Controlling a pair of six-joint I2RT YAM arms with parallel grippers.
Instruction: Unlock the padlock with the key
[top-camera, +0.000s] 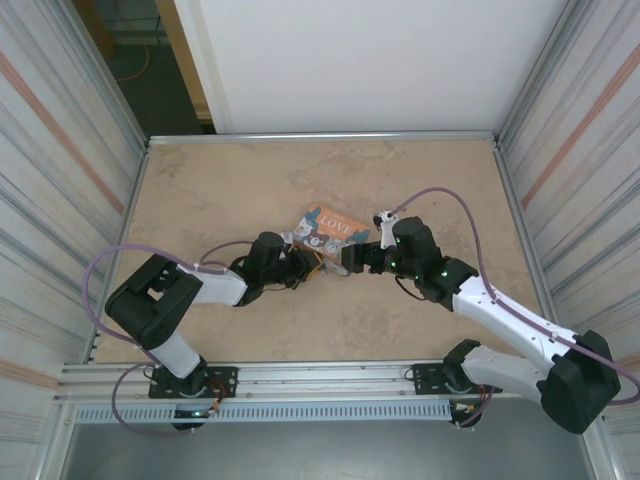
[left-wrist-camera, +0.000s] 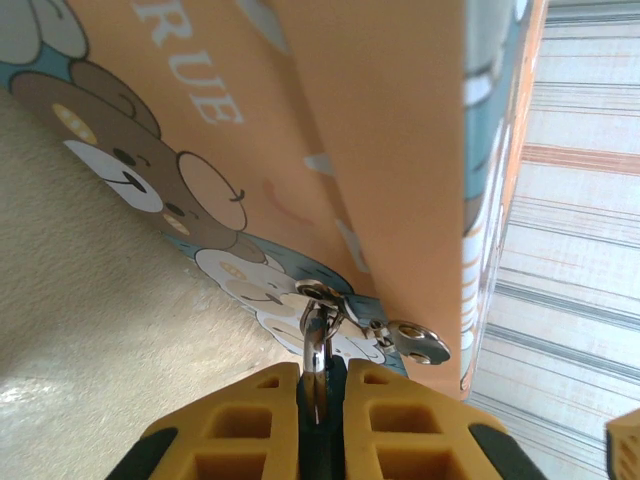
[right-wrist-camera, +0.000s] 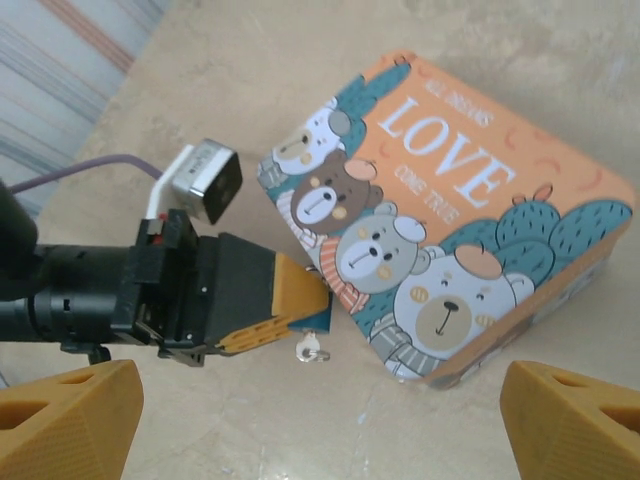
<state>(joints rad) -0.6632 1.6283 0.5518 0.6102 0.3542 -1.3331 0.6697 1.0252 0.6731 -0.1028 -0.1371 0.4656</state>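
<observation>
Tabletop (top-camera: 220, 190) of mottled beige stone, corrugated wall panels (top-camera: 60, 150) on both sides. Both arms reach in and meet mid-table at the near edge of an orange tin box (right-wrist-camera: 470, 200), lid printed "LOVE" with cartoon bears, lying flat. Left pincer (left-wrist-camera: 320, 378) is closed, its 2 yellow fingers (left-wrist-camera: 235, 425) pressed together on the padlock (left-wrist-camera: 316, 345). The thin silvery shackle rises out of the gap and hooks into the clasp on the tin's front wall; the body is almost hidden between the pads, a sliver of dark teal showing. The padlock thus sits at the tin's lower front edge, just above the tabletop. From the right wrist, the left pincer's black housing crowds that corner and covers part of the lock itself. A small silvery piece (right-wrist-camera: 310, 350) pokes out just below its fingertips; cannot tell whether it is the key. Right pincer (right-wrist-camera: 320, 405) stands wide open, gripping nothing, 1 yellow finger at each lower corner of its view, facing the tin and the left pincer, near but apart. A purple cable (top-camera: 440, 195) loops over the right arm.
</observation>
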